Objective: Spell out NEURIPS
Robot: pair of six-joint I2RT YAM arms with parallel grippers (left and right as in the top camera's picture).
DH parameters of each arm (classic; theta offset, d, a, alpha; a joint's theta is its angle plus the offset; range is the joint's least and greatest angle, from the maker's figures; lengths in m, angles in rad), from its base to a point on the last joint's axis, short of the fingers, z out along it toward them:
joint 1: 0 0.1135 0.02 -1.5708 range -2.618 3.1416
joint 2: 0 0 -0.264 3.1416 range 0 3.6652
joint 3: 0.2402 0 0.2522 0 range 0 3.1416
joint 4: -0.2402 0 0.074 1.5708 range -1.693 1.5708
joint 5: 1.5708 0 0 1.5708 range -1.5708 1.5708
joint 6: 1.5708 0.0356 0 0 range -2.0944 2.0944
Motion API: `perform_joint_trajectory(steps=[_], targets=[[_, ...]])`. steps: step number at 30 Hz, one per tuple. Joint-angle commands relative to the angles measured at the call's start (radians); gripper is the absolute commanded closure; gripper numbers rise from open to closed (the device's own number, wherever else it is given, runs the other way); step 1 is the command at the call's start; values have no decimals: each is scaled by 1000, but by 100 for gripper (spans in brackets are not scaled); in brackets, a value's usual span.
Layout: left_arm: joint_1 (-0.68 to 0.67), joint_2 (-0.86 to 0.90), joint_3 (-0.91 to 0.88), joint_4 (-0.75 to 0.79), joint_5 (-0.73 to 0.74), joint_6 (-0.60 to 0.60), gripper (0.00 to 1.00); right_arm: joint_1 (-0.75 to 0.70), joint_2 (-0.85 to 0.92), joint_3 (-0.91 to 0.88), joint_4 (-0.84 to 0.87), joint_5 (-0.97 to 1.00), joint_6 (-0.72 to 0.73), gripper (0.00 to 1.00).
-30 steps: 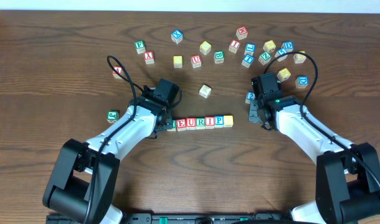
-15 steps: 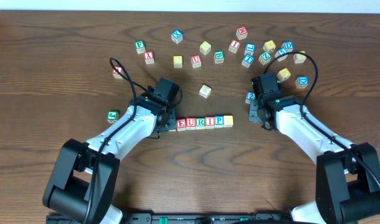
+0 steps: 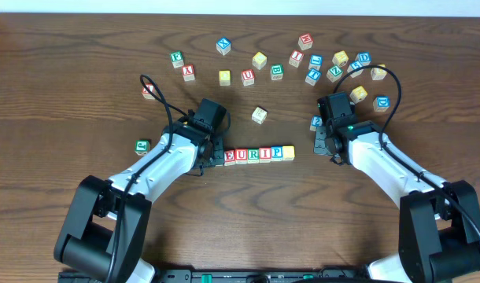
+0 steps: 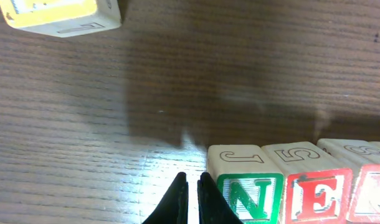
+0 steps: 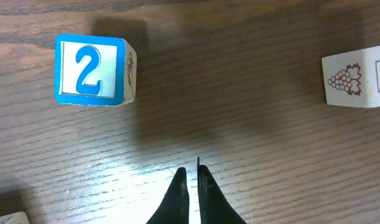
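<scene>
- The row of cubes lies mid-desk. From overhead it reads E, U, R, I, P, and the left arm hides its left end.
- In the left wrist view, the green N cube heads the row with the red E cube touching it. The third cube is cut off by the frame.
- The left jaws are clenched on nothing, just left of the N cube.
- A yellow-faced cube ends the row; its letter is unreadable.
- The right jaws are clenched and empty, well right of the row, near a blue 2 cube.
</scene>
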Motion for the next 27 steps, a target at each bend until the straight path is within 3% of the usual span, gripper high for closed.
perform_joint_trajectory(steps=[1, 27], targets=[[3, -18, 28, -6, 16, 6, 93, -5, 8, -6, -1, 16, -13, 98], [3, -18, 28, 14, 16, 33, 93, -5, 8, -6, -1, 16, -13, 99]])
